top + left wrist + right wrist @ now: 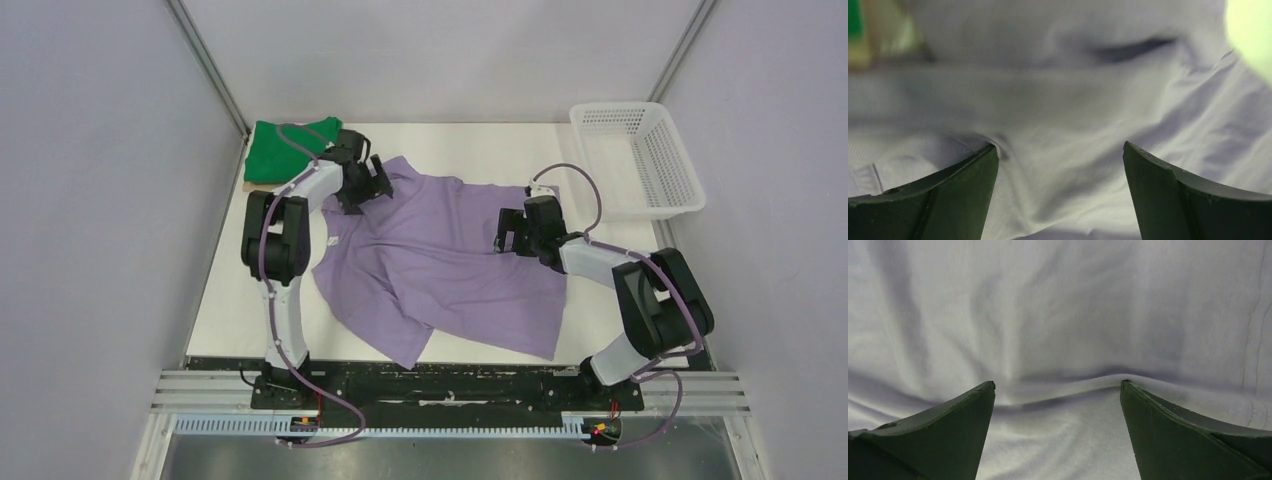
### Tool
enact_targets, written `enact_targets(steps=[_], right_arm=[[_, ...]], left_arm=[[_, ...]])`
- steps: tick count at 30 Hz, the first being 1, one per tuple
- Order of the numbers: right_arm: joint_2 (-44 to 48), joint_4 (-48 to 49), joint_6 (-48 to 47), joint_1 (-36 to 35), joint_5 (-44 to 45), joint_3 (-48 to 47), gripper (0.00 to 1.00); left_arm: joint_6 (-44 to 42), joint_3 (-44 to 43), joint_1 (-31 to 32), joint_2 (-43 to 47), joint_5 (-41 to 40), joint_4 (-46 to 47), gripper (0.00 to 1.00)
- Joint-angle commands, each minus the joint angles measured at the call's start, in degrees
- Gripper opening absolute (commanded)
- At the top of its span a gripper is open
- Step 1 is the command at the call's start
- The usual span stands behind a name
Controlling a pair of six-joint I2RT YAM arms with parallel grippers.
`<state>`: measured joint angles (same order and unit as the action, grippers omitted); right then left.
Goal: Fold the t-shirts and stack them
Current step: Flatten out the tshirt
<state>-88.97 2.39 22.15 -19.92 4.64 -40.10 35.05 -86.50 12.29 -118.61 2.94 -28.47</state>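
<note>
The step in hand seems to be the first fold of the lavender t-shirt [450, 260], which lies spread but wrinkled in the middle of the desk [480, 150]. The left gripper [372, 187] is low over its far left part and the right gripper [508, 235] is low over its right edge. Both stand wide apart and hold nothing. Next, both must push the cloth toward the back of the desk with open fingers (a small ridge lies between the right fingers [948, 430]). The folded green t-shirt [285, 150] lies at the far left corner.
</note>
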Motion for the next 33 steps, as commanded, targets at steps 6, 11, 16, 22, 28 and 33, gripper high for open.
enact_targets(steps=[6,11,16,22,28,33], right_arm=[[-14.04,1.11,-0.1,5.86,-0.03,-12.18,0.98],[-17.55,-0.15,-2.43,7.37,0.24,-21.73,0.98],[-10.72,-2.28,-5.46,7.35,2.98,-25.81,0.98],[7.17,-2.17,-5.08,7.56,1.54,-13.64,0.98],[20.83,-5.58,-5.14,7.99,-1.85,-0.88,0.98],[26.8,-9.08,-4.93,8.06,0.34,3.53,0.98]], left_arm=[[-4.77,-43.06,0.1,-30.1,7.54,-14.01,1.0],[-4.44,-58.37,0.1,-36.76,14.7,-13.73,1.0],[-7.01,-53.58,0.62,-25.22,14.44,-11.2,1.0],[-12.77,-24.32,6.13,3.86,-0.67,-9.43,1.0],[-4.43,14.78,11.96,32.48,-11.57,-4.58,1.0],[2.17,33.77,15.67,49.56,-16.01,-10.13,1.0]])
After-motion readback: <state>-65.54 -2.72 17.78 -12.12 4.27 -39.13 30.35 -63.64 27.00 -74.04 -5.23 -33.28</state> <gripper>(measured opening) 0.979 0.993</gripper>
